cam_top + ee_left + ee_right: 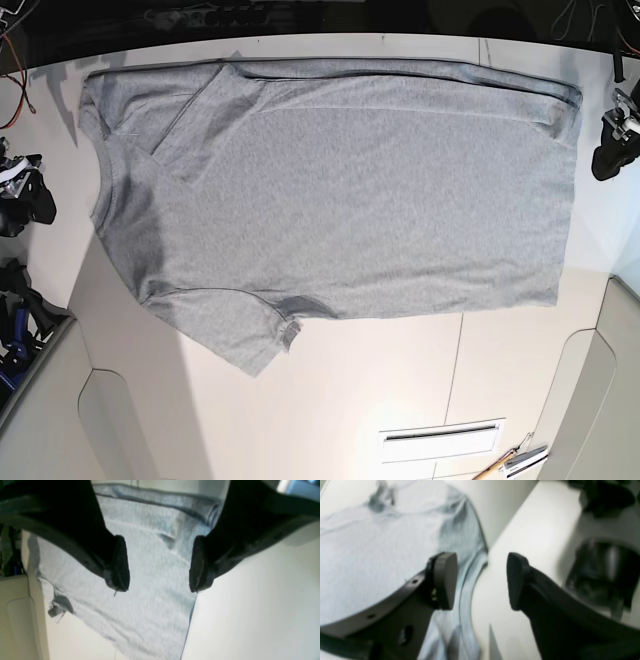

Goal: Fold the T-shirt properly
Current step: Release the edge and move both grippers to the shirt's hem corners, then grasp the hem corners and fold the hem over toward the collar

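Note:
The grey T-shirt (340, 190) lies spread flat on the white table (400, 380), plain side up, with its neck at the left and its hem at the right. The far sleeve is folded inward at the top left, and the near sleeve (250, 335) sticks out toward the front. My left gripper (159, 565) hangs open above the T-shirt (150, 580) near its hem edge, at the right in the base view (610, 150). My right gripper (482, 581) is open over the ribbed neck edge (466, 590), at the left in the base view (25, 200). Neither holds cloth.
A slotted vent (440, 438) is set in the table near the front, with small tools (510, 462) beside it. Red wires (15, 70) run along the far left. Beige panels (600, 400) flank the front corners. A dark round part (602, 575) sits right of my right gripper.

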Tool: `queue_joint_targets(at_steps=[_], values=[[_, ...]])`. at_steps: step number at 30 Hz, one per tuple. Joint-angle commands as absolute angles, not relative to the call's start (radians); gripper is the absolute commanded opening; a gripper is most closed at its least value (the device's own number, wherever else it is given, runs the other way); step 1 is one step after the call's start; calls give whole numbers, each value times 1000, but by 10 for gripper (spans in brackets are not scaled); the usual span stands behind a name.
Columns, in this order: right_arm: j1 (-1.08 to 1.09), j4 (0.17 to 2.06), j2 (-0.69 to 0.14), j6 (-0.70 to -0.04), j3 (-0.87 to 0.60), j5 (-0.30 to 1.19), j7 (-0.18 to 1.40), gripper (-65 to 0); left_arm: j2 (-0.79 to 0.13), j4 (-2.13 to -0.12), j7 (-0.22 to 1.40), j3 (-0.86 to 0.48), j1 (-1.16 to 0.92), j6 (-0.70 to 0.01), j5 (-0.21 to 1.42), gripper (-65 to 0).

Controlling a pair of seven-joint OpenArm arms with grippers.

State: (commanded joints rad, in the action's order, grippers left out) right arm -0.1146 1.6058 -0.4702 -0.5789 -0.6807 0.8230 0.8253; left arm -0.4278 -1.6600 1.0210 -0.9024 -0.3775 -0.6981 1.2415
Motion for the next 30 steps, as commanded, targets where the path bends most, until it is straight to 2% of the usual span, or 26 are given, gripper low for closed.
queue_joint_targets(at_steps=[4,8,12,14,17,20,26,30], values=[[26,1445,-467,-580,-626,799,765,-335,-461,-1660,989,-902,-309,-698,1174,-241],[177,1240,-466,-580,-546,722,665,-335,-483,-1659,884,-868,-273,-698,1070,-241],[327,1039,-448,-580,-465,651,572,-335,-494,-1643,791,-717,-187,-691,908,-241],[390,953,-435,-580,-430,595,531,-335,-503,-1603,744,-623,-128,-651,818,-241],[452,856,-412,-580,-402,516,479,-335,-505,-1484,721,-516,-2,-620,722,-241],[473,794,-392,-580,-398,485,463,-335,-508,-1295,721,-452,135,-617,709,-241],[464,760,-374,-580,-398,443,459,-335,-527,-903,617,-404,347,-616,543,-241],[458,760,-373,-581,-398,444,459,-335,-531,-795,591,-404,382,-617,513,-241]])
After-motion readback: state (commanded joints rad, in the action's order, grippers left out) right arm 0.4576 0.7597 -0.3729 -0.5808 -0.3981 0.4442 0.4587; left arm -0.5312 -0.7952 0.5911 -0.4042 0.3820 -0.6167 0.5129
